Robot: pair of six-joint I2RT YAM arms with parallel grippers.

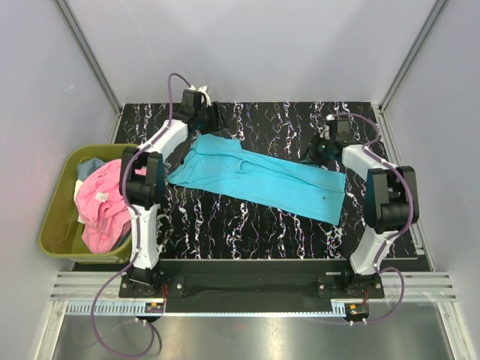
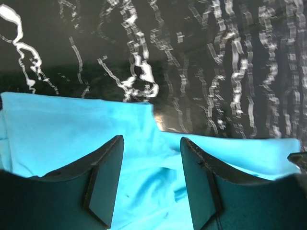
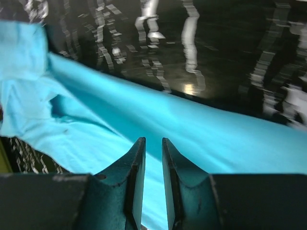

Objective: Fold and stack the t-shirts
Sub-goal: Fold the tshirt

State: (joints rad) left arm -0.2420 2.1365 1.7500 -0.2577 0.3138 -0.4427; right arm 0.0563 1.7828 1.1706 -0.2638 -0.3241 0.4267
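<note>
Left of the table (image 1: 247, 225), an olive-green bin (image 1: 52, 232) holds a pink t-shirt (image 1: 101, 206) over a grey-blue one (image 1: 90, 169). The turquoise t-shirt (image 1: 259, 176) lies on the black marbled top as a long band. Its long axis runs from far left to near right, with the broader, rumpled end leftward. The left gripper (image 2: 151, 141) hovers over that far-left end, fingers about half open, pinching nothing. The right gripper (image 3: 153, 141) stands over the right end — fingers parted by a narrow slit, cloth below.

No text, label or number is legible anywhere.
</note>
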